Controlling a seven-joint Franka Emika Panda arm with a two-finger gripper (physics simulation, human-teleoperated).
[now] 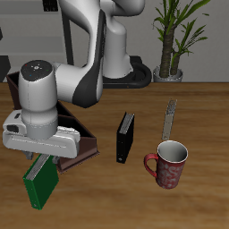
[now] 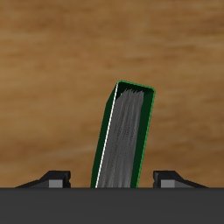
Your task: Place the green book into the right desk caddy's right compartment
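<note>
Exterior view: my fingers (image 1: 42, 159) are open around the green book (image 1: 41, 182), which stands upright on the tabletop (image 1: 192, 201) just in front of the right desk caddy (image 1: 79, 143); I should grip it and lift it over the right compartment before lowering.

no readable text, labels or numbers
</note>
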